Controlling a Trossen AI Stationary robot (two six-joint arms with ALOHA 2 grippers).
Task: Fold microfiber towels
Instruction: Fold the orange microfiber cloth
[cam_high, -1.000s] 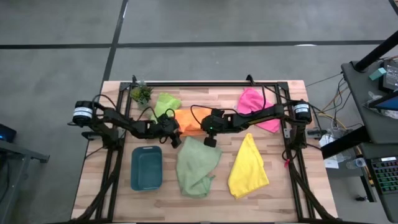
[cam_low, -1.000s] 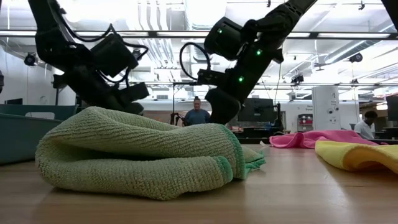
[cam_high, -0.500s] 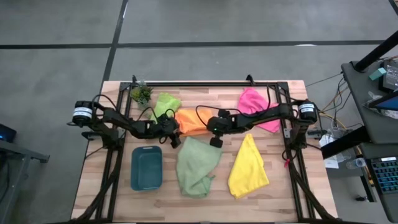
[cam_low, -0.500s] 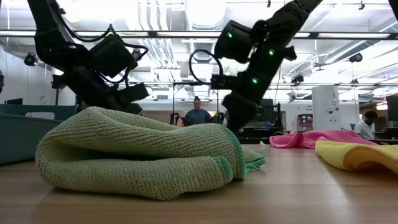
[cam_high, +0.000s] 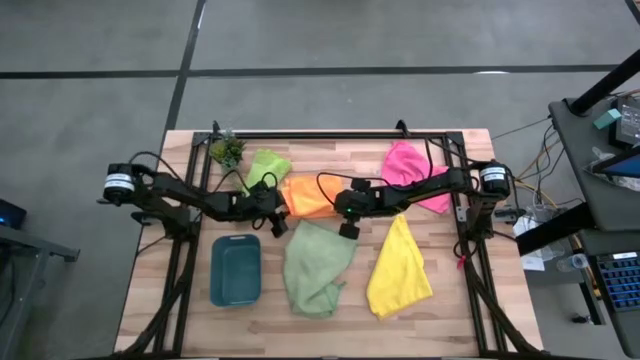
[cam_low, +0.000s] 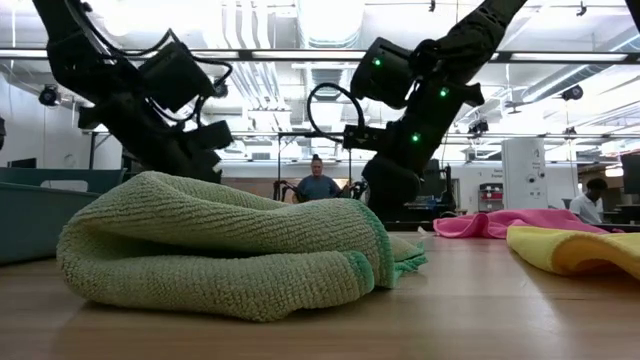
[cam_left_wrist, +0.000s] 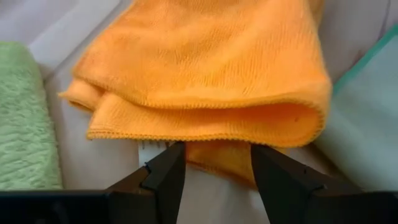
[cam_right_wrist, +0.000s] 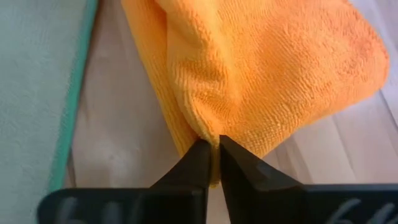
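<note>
Low view: the sage towel (cam_low: 230, 245) fills the foreground and hides the orange towel; the pink towel (cam_low: 505, 222) and yellow towel (cam_low: 580, 248) lie to one side. A person (cam_low: 317, 183) stands in the room behind. High view: the orange towel (cam_high: 308, 196) lies mid-table between both arms, which reach inward and low. The left gripper (cam_left_wrist: 212, 171) is spread, its fingers just short of the folded edge. The right gripper (cam_right_wrist: 210, 163) pinches an orange corner between nearly closed fingers. The lime towel (cam_high: 266, 166) lies farther back.
</note>
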